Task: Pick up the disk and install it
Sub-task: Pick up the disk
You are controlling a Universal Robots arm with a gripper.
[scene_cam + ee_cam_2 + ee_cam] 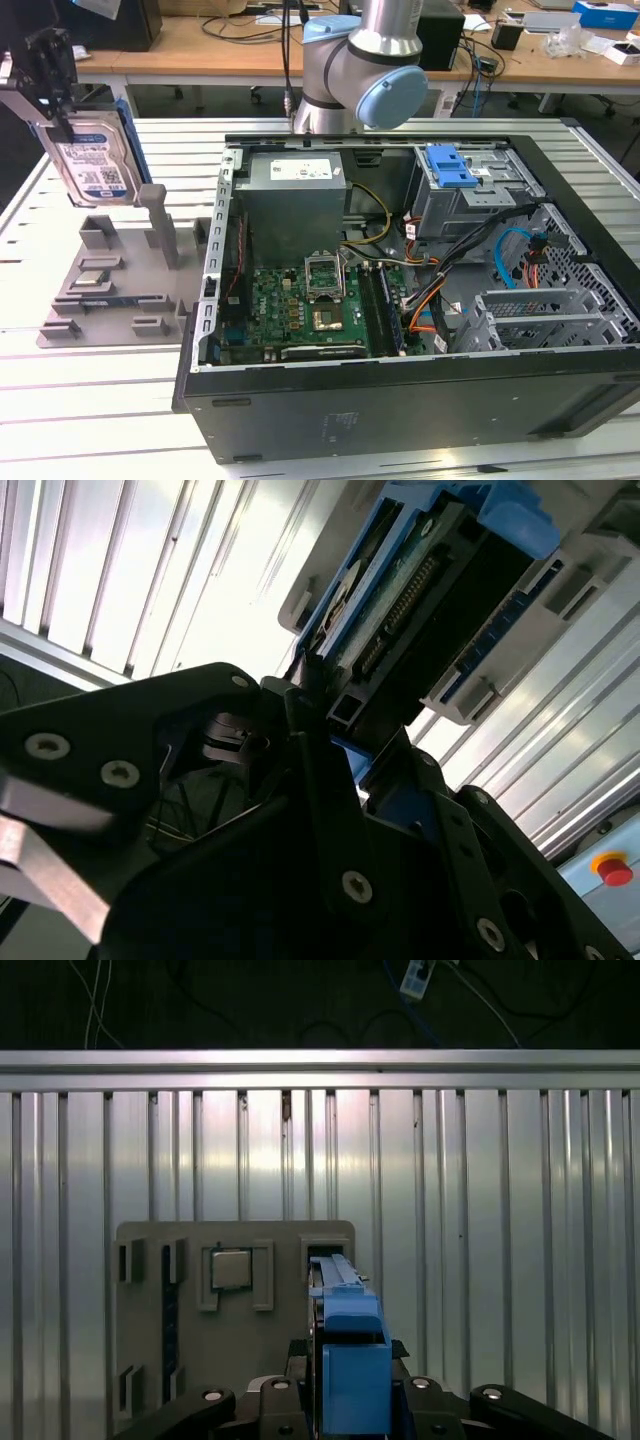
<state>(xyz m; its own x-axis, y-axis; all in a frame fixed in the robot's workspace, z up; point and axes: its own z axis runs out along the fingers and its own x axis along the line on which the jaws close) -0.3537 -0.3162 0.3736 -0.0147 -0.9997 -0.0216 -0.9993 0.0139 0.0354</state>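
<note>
**Pincer (60, 128) clamped on the disk (95, 168), just above the grey holder**

We see the pincer's black fingers (315, 750) closed on one end of the disk. The disk hangs upright beneath the pincer, its white and blue label facing out in the exterior view. In the second wrist view the disk (400, 600) runs away from the pincer (345, 725), showing its circuit-board side and the blue bracket (510, 510) round its edges. In the first wrist view we look along the thin edge of the disk (335, 1280), with the blue bracket (355, 1370) nearest the pincer. Directly below the pincer lies the grey holder (110, 290) on the slatted metal worktop (80, 400). One of its pockets carries a small square chip (230, 1268). Well apart from the pincer, toward the exterior view's right, stands the open computer case (400, 400), with the green motherboard (290, 305) inside.
</note>
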